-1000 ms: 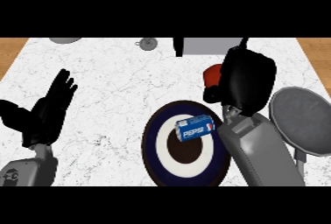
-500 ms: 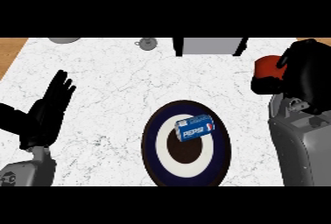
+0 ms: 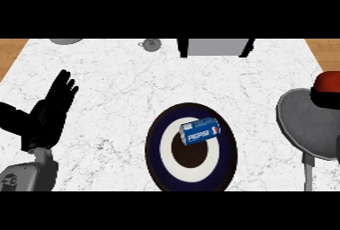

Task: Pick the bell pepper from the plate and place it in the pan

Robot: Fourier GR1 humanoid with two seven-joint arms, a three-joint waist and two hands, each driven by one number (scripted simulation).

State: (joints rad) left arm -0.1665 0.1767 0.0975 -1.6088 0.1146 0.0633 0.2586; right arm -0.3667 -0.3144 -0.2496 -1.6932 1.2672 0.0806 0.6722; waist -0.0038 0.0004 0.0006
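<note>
The pepper point(image 3: 327, 81) hangs over the pan's point(image 3: 306, 123) far rim, in the right robot hand point(image 3: 327, 99), fingers hidden. Next: lower and release. The left robot hand point(image 3: 51, 108) rests open, well left of the pan.

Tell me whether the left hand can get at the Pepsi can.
Probably yes. The left hand is open and holds nothing, only bare counter lies between it and the plate, and the Pepsi can lies uncovered on top. The right hand holds the bell pepper away over the pan.
</note>
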